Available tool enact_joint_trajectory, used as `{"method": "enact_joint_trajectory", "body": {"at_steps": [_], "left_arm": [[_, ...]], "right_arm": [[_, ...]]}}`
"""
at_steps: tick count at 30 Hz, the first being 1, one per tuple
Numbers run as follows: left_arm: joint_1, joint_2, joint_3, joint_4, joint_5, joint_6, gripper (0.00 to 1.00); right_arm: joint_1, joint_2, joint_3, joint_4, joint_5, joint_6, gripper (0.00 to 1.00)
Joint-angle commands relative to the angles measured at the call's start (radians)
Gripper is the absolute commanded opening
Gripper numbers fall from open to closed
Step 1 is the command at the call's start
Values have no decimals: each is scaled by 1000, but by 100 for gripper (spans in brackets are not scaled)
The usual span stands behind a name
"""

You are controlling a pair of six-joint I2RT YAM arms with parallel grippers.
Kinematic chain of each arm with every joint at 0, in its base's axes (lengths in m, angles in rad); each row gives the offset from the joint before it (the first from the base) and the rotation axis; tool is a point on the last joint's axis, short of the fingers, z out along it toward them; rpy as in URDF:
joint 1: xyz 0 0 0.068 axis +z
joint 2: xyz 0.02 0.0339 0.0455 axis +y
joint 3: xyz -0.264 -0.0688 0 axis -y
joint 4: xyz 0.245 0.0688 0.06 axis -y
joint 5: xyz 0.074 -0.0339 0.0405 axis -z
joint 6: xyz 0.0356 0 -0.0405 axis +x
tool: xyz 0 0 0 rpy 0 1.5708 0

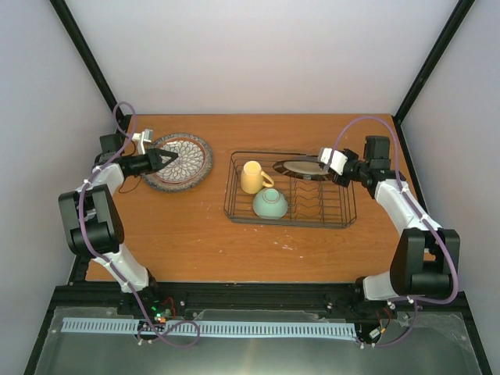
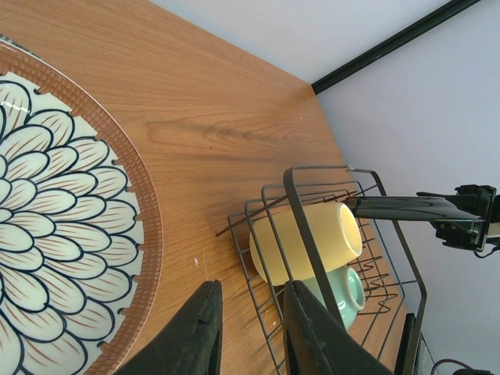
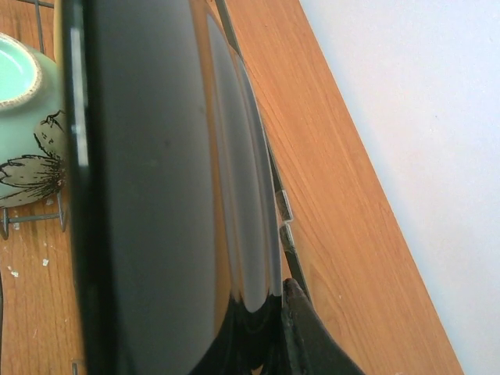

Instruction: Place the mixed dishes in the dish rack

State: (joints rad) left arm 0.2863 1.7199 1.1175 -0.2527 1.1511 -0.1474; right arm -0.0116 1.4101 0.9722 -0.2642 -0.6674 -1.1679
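Note:
The brown petal-patterned plate [image 1: 187, 160] [image 2: 55, 234] lies flat on the table at the left. My left gripper [image 1: 173, 158] [image 2: 250, 308] hovers over its right part, open, with nothing between its fingers. The black wire dish rack [image 1: 289, 221] [image 2: 312, 226] holds the yellow mug [image 1: 252, 177] [image 2: 340, 230] and the mint-green bowl [image 1: 270, 203] [image 3: 23, 133], both upside down. My right gripper [image 1: 324, 162] is shut on the rim of a plate [image 1: 299, 166] [image 3: 156, 195] with a dark glossy underside, held over the rack's back right part.
Black frame posts [image 1: 82, 55] stand at the back corners, with white walls behind and beside the table. The wooden tabletop [image 1: 195, 242] extends in front of the rack. The rack's back rim runs close beside the held plate.

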Motion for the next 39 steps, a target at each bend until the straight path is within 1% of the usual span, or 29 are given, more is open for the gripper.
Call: {"method": "enact_joint_trajectory", "body": {"at_steps": [1,3,5,7,13,16,18,20,21,22,24,25,27,28,29,32,36,39], "left_arm": [[7,18,39,26,4,12,23],[8,17,41,23,0,14,23],[8,21,46,16,-2,17,23],[8,22,50,13,-4,18,23],[8,27,56,12,-4,17,26],[8,31,57,11,-6,17,27],[8,31,58,13,-7,15,27],[8,32,62,11,-7,14,27],[8,33,63,11,-6,13,27],[8,33,65,11,-6,11,27],[8,31,69,9,-7,9,27],[7,30,71,9,-8,9,27],[7,33,71,10,-12,7,27],[8,34,73,9,-14,5,27],[8,35,72,9,-14,4,27],[8,36,73,14,-15,-3,27],[7,31,73,16,-18,-7,27],[7,30,74,19,-18,-11,27]], "right_arm": [[-4,-1,57,29,-75,24,6],[-4,6,66,20,-67,36,14],[-3,9,68,15,-59,47,15],[-4,10,66,24,-52,58,22],[-4,3,46,57,-44,80,34],[-3,-6,30,92,-31,87,37],[-4,-13,19,119,-24,100,42],[-4,-16,12,141,-18,118,43],[-4,-14,14,147,-17,125,47],[-4,-13,15,156,-17,133,55],[-3,-14,16,187,-24,166,59],[-2,-15,14,207,-30,185,68],[-1,-16,14,242,-43,220,80],[1,-14,14,248,-44,226,95],[2,-10,15,254,-42,235,100],[10,-5,-2,296,-24,267,100],[18,-3,-52,444,2,380,100],[29,13,-75,556,57,470,100]]}}
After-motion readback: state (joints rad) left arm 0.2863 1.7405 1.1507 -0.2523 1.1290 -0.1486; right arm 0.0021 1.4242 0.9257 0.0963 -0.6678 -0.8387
